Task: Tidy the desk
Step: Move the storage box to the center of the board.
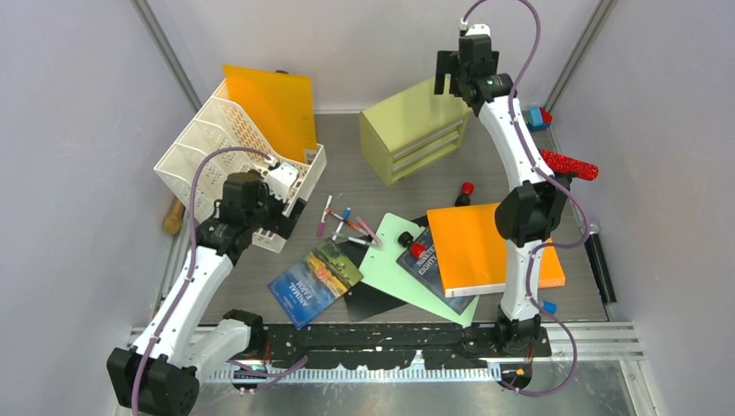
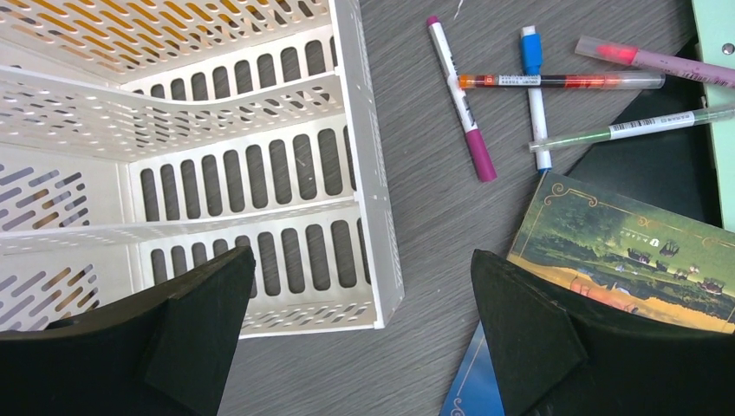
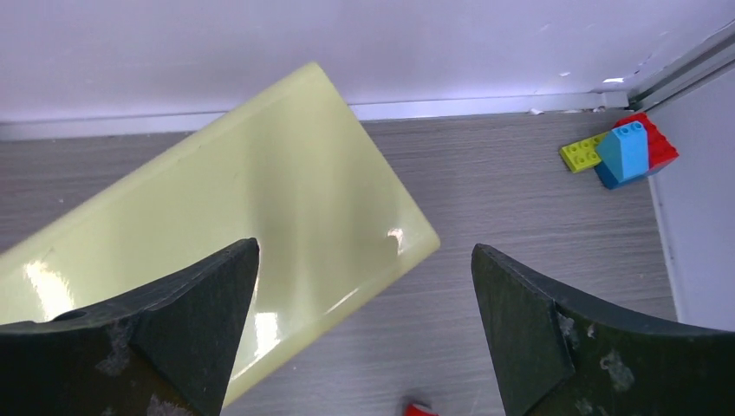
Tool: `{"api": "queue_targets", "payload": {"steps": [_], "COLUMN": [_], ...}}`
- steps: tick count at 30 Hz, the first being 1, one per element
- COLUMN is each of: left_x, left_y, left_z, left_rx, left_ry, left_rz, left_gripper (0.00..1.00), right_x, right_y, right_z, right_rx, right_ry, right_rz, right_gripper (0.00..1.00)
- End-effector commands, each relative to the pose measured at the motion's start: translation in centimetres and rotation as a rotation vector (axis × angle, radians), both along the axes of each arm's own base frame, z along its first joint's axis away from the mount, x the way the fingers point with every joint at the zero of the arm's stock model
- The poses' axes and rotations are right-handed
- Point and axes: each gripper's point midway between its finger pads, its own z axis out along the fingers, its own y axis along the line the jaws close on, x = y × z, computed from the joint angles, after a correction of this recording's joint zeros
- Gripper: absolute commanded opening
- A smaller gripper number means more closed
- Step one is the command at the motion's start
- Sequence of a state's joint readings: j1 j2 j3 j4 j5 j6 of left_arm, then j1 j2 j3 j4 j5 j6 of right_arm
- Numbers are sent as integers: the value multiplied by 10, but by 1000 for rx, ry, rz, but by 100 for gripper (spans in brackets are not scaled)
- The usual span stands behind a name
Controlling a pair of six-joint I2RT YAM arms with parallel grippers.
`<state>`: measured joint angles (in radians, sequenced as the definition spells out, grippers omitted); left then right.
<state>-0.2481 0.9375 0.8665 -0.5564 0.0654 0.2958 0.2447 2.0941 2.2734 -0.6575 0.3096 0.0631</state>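
Table (image 1: 347,173), dark wood-grain, runs from the black rail by the arm bases to the back wall, and it's crowded. In the middle, a dark book (image 1: 414,260) lies on a green sheet (image 1: 390,269), partly buried under an orange book (image 1: 472,247). A black sheet (image 1: 368,296) peeks out from beneath the green one. At the far left, a wooden handle (image 1: 173,217) pokes from behind the white file rack (image 1: 230,143); what it is, hard to say.

The left arm is bent at the elbow, wrist pointing down over the rack's near corner. The left end effector (image 2: 362,256) is spread wide and holds nothing, with loose pens (image 2: 520,104) just beyond. The right arm stretches long toward the back wall, crossing over the orange book. The right end effector (image 3: 364,247) is also gaping and empty, hovering above the yellow-green drawer cabinet (image 3: 260,225), with toy bricks (image 3: 624,152) in the corner.
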Motion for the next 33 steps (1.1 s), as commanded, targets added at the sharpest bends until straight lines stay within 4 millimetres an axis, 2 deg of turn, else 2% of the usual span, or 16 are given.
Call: {"api": "queue_targets", "payload": {"steps": [1,2,9,16,21,26,33], "left_x": [8,8,7,8,8,6,5], "left_y": [-6,-6,-6,-7,-7,-7,-6], "left_z": [5,4,1,-3,-3,-4,-1], "left_rx": [-24,-24,-28,-30,-33,-32,-30], "left_ry": [-38,-34,-24,-17,-16,-18,-28], "left_rz": [-18,-18,-16,-16,-16,-17,-18], "left_gripper": [100,100,100,100,100,100,100], "right_x": [19,25,53,62,63,61,51], "right_y": [4,0,-19,-28,-20,-3,13], "right_z": [31,21,-5,-29,-52,-73,-85], "right_rx": [152,160,364,430,487,564,626], "right_ry": [-105,-92,-84,-46,12,70,127], "right_rz": [-16,-28,-39,-42,1,57,118], "right_gripper": [99,100,100,100,99,99,99]}}
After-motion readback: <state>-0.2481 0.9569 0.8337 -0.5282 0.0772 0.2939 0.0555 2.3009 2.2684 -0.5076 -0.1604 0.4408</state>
